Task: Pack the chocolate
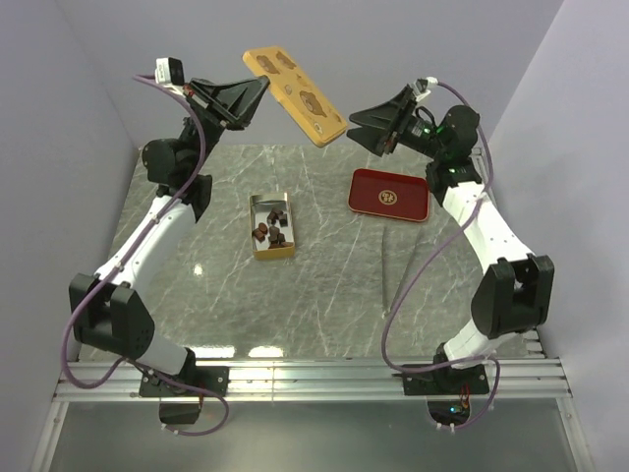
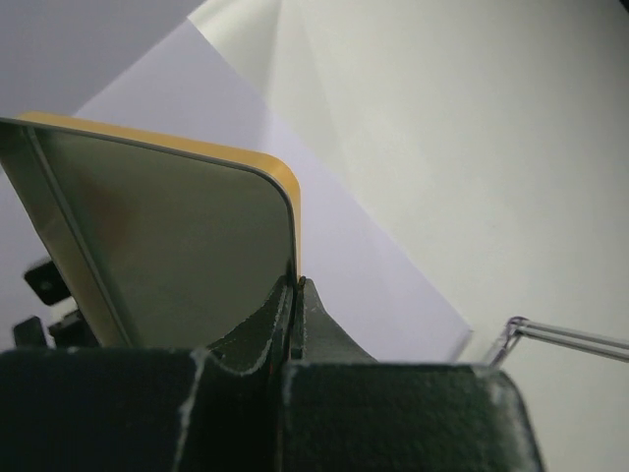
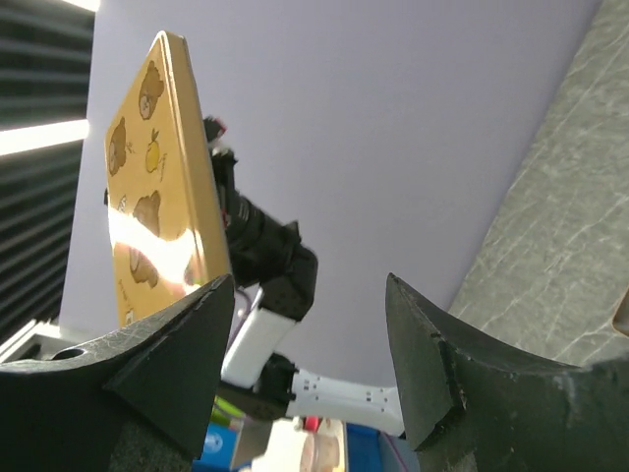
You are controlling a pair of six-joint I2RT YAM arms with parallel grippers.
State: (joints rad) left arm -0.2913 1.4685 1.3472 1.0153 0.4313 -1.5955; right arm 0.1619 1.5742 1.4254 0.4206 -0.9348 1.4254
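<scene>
Several small brown lumps of chocolate [image 1: 273, 230] lie in the open gold tin [image 1: 257, 224] on the marble table. My left gripper [image 1: 257, 87] is raised high and shut on the edge of the yellow lid [image 1: 295, 95] with printed brown shapes. In the left wrist view the lid's shiny underside [image 2: 167, 246] fills the left, its rim pinched between my fingers [image 2: 313, 305]. My right gripper [image 1: 359, 123] is open and empty, raised close to the lid's right end. The lid shows in the right wrist view [image 3: 157, 187], above the left finger [image 3: 187, 339].
A red rectangular tray [image 1: 390, 194] lies on the table under the right gripper. Grey-violet walls close in the back and sides. The arm bases stand on a metal rail [image 1: 314, 379] at the near edge.
</scene>
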